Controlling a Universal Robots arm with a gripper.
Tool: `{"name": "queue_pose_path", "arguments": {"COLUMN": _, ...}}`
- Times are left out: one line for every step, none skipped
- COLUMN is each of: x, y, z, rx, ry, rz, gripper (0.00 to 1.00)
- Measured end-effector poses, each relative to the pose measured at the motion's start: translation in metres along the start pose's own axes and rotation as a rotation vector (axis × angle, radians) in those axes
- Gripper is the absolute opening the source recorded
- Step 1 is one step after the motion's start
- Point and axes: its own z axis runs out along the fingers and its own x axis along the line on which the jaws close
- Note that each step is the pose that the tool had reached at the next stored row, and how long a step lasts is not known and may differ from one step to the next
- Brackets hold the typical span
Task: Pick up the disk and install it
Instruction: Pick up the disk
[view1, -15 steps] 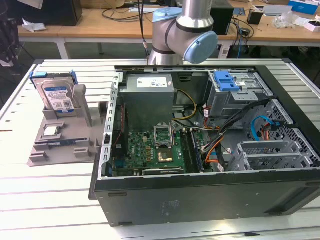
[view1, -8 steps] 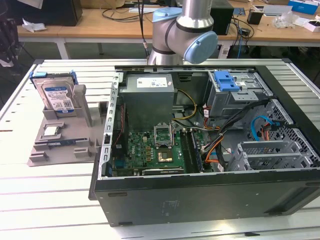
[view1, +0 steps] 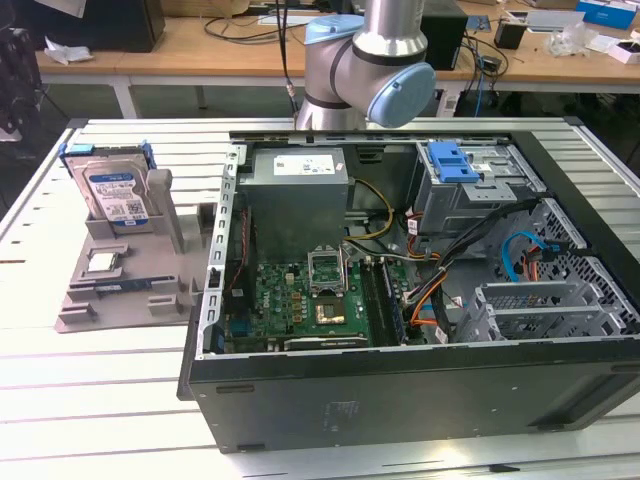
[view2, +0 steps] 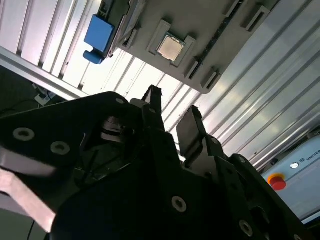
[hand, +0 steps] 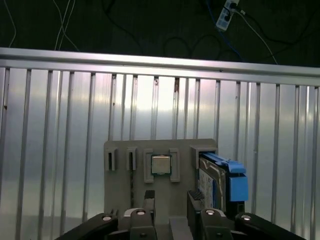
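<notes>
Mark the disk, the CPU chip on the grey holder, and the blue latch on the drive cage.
disk (view1: 113, 193): exterior view, on its blue-and-white label.
CPU chip (hand: 160, 164): first wrist view, centre of its silver lid.
blue latch (view1: 452, 161): exterior view, middle of its top face.

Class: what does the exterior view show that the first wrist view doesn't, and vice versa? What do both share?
Exterior view: the open computer case, its motherboard and the arm. First wrist view: the open gripper and cables beyond the table. Shared: the grey holder carrying the upright disk and the small silver chip.
</notes>
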Motion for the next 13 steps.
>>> {"name": "queue_pose_path", "arguments": {"x": 0.0, "y": 0.0, "z": 0.0, "rx": 0.0, "ry": 0.0, "rz": 0.0, "gripper": 0.47}}
{"name": "queue_pose_path", "arguments": {"x": 0.0, "y": 0.0, "z": 0.0, "rx": 0.0, "ry": 0.0, "rz": -0.001, "gripper": 0.47}}
{"name": "queue_pose_path", "arguments": {"x": 0.0, "y": 0.0, "z": 0.0, "rx": 0.0, "ry": 0.0, "rz": -0.001, "gripper": 0.54}}
{"name": "queue_pose_path", "arguments": {"x": 0.0, "y": 0.0, "z": 0.0, "rx": 0.0, "ry": 0.0, "rz": -0.001, "gripper": 0.54}}
{"name": "queue_pose_path", "arguments": {"x": 0.0, "y": 0.0, "z": 0.0, "rx": -0.0001, "ry": 0.0, "rz": -0.002, "gripper": 0.54}}
{"name": "queue_pose_path", "arguments": {"x": 0.0, "y": 0.0, "z": 0.0, "rx": 0.0, "ry": 0.0, "rz": -0.002, "gripper": 0.54}}
{"name": "queue_pose_path", "arguments": {"x": 0.0, "y": 0.0, "z": 0.0, "rx": 0.0, "ry": 0.0001, "rz": -0.003, "gripper": 0.54}}
{"name": "queue_pose_path", "arguments": {"x": 0.0, "y": 0.0, "z": 0.0, "rx": 0.0, "ry": 0.0001, "rz": -0.003, "gripper": 0.54}}
{"name": "queue_pose_path", "arguments": {"x": 0.0, "y": 0.0, "z": 0.0, "rx": 0.0, "ry": 0.0001, "rz": -0.003, "gripper": 0.54}}
{"name": "queue_pose_path", "arguments": {"x": -0.0005, "y": -0.0001, "z": 0.0001, "rx": 0.0, "ry": 0.0001, "rz": -0.003, "gripper": 0.54}}
{"name": "queue_pose_path", "arguments": {"x": -0.0012, "y": -0.0001, "z": 0.0001, "rx": 0.0, "ry": 0.0001, "rz": -0.003, "gripper": 0.54}}
{"name": "queue_pose_path", "arguments": {"x": -0.0025, "y": -0.0001, "z": 0.0002, "rx": 0.0, "ry": 0.0001, "rz": -0.003, "gripper": 0.54}}
{"name": "queue_pose_path", "arguments": {"x": -0.0058, "y": -0.0003, "z": 0.0004, "rx": -0.0001, "ry": 0.0001, "rz": -0.003, "gripper": 0.54}}
